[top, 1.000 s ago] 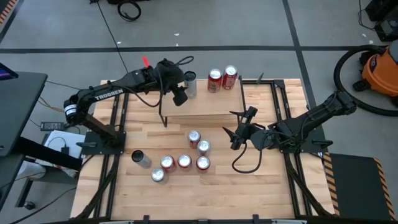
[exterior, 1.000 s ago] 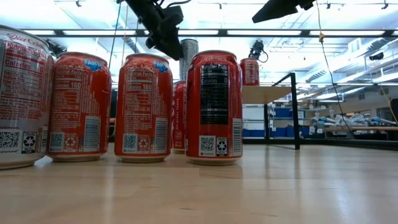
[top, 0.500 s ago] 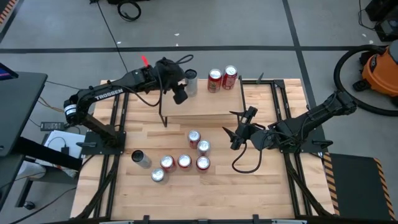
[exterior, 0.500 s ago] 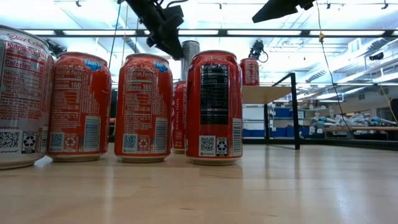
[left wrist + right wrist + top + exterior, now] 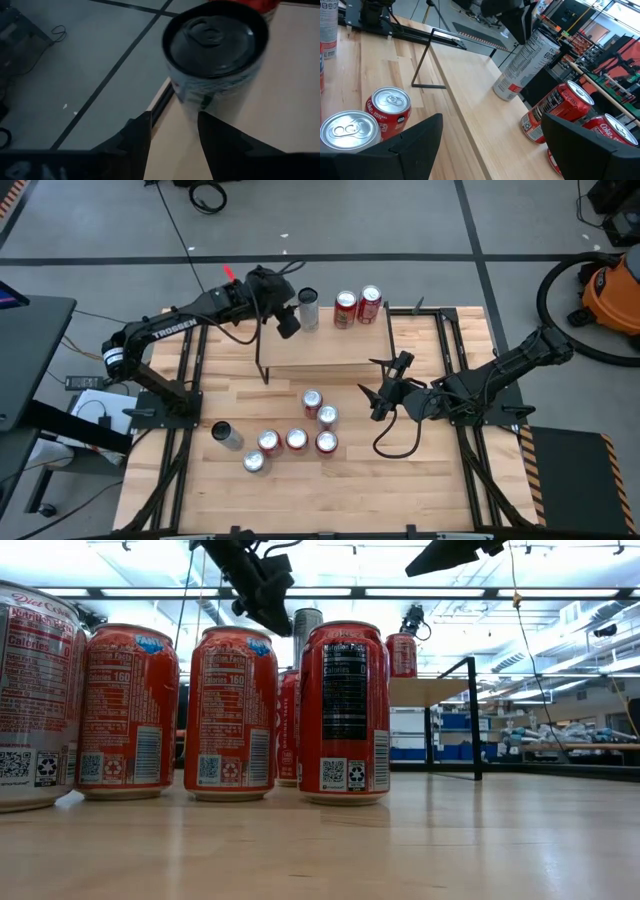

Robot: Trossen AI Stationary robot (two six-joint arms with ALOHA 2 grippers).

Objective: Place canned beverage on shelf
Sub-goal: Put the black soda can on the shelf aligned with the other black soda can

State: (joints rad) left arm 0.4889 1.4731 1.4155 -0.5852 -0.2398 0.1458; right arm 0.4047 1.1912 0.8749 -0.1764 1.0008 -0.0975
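The shelf (image 5: 330, 350) is a light plank on thin black legs at the table's far middle. A silver can (image 5: 308, 308) stands upright on its base at the shelf's far left corner, and also shows in the left wrist view (image 5: 215, 60). Two red cans (image 5: 357, 307) stand on the shelf to its right. My left gripper (image 5: 289, 324) hangs just left of the silver can, partly open; its fingers (image 5: 137, 137) touch the can. My right gripper (image 5: 378, 395) is open and empty, high over the table to the right of the loose cans.
Several red cans (image 5: 312, 422) stand in a cluster on the table in front of the shelf, with a silver can (image 5: 254, 463) and a tall can standing upright at their left. The shelf's near side is bare.
My left gripper has moved a little with the silver can, toward the table's far edge and slightly up. The can stays standing on the shelf.
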